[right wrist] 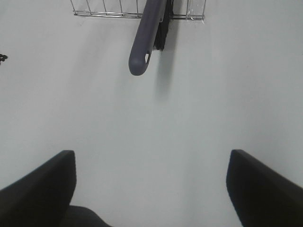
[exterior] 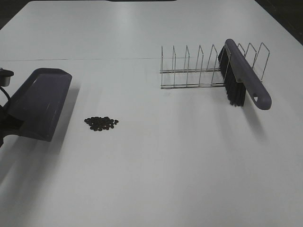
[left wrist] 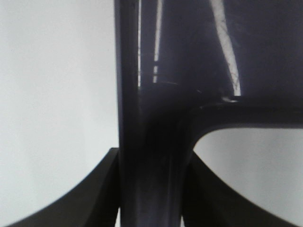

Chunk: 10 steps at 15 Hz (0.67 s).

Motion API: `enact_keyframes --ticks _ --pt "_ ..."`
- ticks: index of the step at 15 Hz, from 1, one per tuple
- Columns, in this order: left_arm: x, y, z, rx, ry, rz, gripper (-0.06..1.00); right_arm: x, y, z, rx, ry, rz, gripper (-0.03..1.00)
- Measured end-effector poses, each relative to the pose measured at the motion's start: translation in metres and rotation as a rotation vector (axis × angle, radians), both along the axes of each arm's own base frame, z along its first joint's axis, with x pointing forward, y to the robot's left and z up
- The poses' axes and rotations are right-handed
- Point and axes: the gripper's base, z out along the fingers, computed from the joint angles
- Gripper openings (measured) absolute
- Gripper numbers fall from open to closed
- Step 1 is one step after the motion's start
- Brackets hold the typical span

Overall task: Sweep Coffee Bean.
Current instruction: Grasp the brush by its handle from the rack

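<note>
Coffee bean: lying as one tight dark cluster on the white table, near the wide lip of the dustpan and well apart from the brush. Left gripper: pinching the dustpan's handle between its two dark fingers, holding the pan tilted, lip facing the cluster. Right gripper: standing spread wide, gripping nothing, hovering above the table. Brush: leaning in the wire rack, bristles hanging down, long axis running from the rack out toward the robot's side, handle end pointing almost straight at the gap between the spread jaws in the right wrist view. Sitting on the right arm's side, so likely falling to that arm; probably calling for advancing along the handle's line and closing across it rather than along it. Once lifted, likely needing carrying leftward, toward the cluster lying left of the rack, between brush and pan lip.
</note>
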Motion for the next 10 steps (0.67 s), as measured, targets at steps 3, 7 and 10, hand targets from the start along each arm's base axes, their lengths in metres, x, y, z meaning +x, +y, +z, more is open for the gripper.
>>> enact_keyframes --ticks 3,7,10 --pt "0.000 -0.001 0.000 -0.011 0.002 0.010 0.33 0.079 0.003 0.015 -0.009 0.214 0.004 0.76" --pt "0.000 -0.001 0.000 -0.012 0.002 0.011 0.33 0.160 0.006 0.009 -0.015 0.331 0.004 0.76" --pt "-0.001 -0.001 0.000 -0.017 0.005 0.015 0.33 0.227 0.008 -0.001 -0.027 0.366 0.022 0.75"
